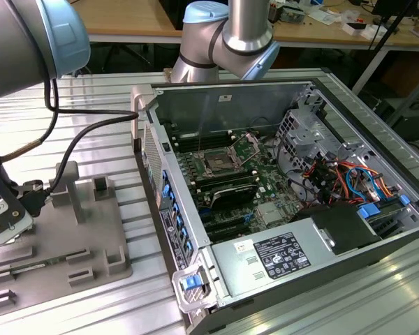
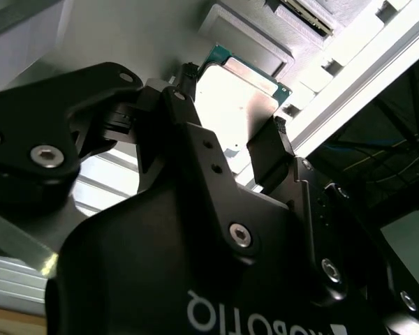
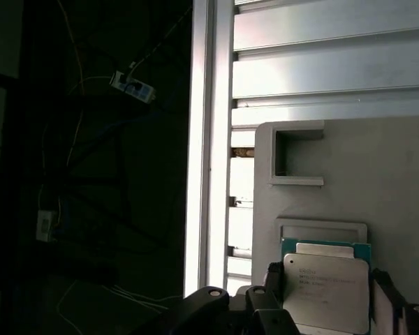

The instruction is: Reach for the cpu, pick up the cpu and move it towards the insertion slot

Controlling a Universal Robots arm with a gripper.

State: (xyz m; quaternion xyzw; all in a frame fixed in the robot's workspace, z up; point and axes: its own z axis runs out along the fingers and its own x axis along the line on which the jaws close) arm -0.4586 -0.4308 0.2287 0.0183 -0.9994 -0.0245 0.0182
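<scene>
The cpu (image 2: 246,105) is a flat square chip with a silvery top plate and a thin green rim. It sits between the two black fingers (image 2: 271,150) of my gripper (image 2: 234,98), which press on opposite edges of it. In the first wrist view the cpu (image 3: 326,286) hangs just over a square recess of the grey fixture, with my gripper (image 3: 328,272) shut on it. In the exterior view my gripper (image 1: 3,220) is at the far left, over the fixture plate. The insertion slot (image 1: 216,165), a silver-framed socket with a dark centre, lies on the motherboard near the exterior view's middle.
The open computer case (image 1: 223,98) stands on the ribbed aluminium table (image 1: 98,105). It holds memory slots, drive cages and coloured cables. The grey fixture plate (image 1: 91,230) carries raised blocks and posts. A black cable (image 1: 77,139) hangs from the arm, and another arm rises behind the case.
</scene>
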